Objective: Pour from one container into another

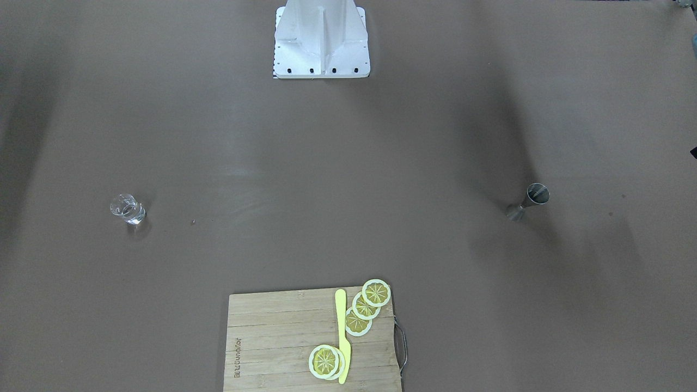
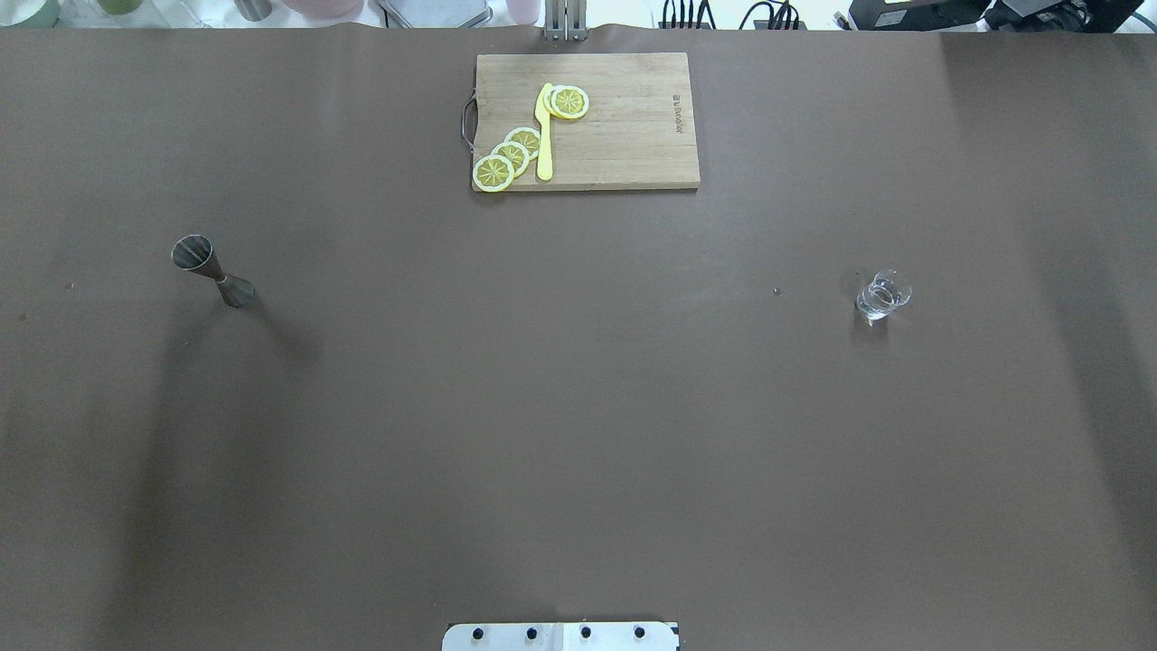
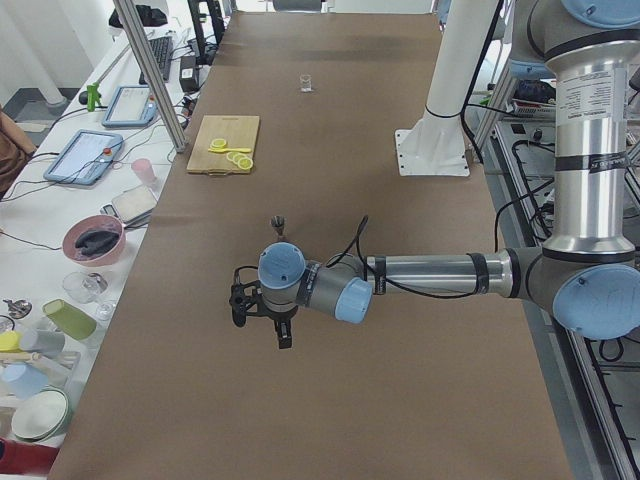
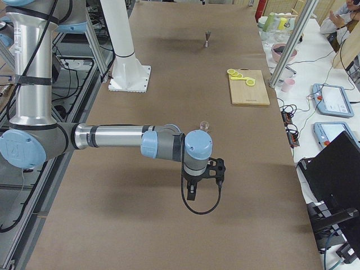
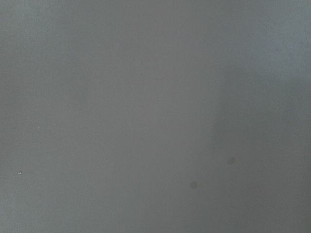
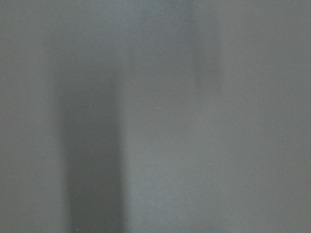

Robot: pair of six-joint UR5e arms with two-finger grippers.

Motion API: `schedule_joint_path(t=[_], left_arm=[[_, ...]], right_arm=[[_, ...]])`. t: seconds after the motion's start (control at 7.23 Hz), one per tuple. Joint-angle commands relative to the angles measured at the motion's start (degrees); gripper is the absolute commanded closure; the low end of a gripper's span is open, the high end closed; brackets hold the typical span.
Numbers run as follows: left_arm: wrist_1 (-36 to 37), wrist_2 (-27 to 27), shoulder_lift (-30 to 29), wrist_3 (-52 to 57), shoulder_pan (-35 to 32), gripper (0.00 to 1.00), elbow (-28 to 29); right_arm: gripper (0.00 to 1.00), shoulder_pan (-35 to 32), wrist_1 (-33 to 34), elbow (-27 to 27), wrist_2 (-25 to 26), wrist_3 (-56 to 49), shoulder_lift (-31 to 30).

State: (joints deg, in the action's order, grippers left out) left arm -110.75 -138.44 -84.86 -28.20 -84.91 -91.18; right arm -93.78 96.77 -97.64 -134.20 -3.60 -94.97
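On the robot's left side of the brown table (image 2: 578, 407) stands the steel jigger (image 2: 212, 271). It is upright on one cone, long axis vertical, round mouth facing up. The left gripper (image 3: 283, 340) hangs over the table near it, apart from it and pointing down. It shows only from the side, so I cannot tell whether its fingers are spread or pressed together.

In the middle, at the far edge from the robot's base (image 2: 560, 636), lies a wooden cutting board (image 2: 624, 136), farther out than both vessels. A metal handle (image 2: 468, 122) is on its left end. On it lie lemon slices (image 2: 511, 155) — three overlapping in a row, two more stacked further back — and beside them a yellow knife (image 2: 544, 136), lengthwise front to back. A burnt-in mark (image 2: 678, 115) runs along the board's right end, too small to read.

On the right stands the clear glass (image 2: 883, 296), upright with its mouth up, well apart from the jigger. The right gripper (image 4: 192, 196) hangs nearby, pointing down — its state cannot be told either.
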Motion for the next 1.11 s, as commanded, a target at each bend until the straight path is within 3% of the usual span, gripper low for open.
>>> schedule_joint_path(t=[0.0, 0.41, 0.69, 0.97], left_arm=[[0.18, 0.02, 0.05, 0.07, 0.01, 0.02, 0.04], [0.18, -0.51, 0.05, -0.02, -0.07, 0.02, 0.30], [0.27, -0.51, -0.04, 0.07, 0.10, 0.02, 0.65], [0.18, -0.68, -0.13, 0.07, 0.01, 0.02, 0.66]], right_arm=[[0.00, 0.00, -3.68, 3.40, -0.01, -0.35, -0.12], [0.00, 0.00, -4.57, 3.60, -0.54, -0.53, 0.49], [0.00, 0.17, -15.07, 4.29, -1.07, -0.53, -0.21], [0.00, 1.23, -18.87, 4.91, -5.09, -0.44, 0.40]])
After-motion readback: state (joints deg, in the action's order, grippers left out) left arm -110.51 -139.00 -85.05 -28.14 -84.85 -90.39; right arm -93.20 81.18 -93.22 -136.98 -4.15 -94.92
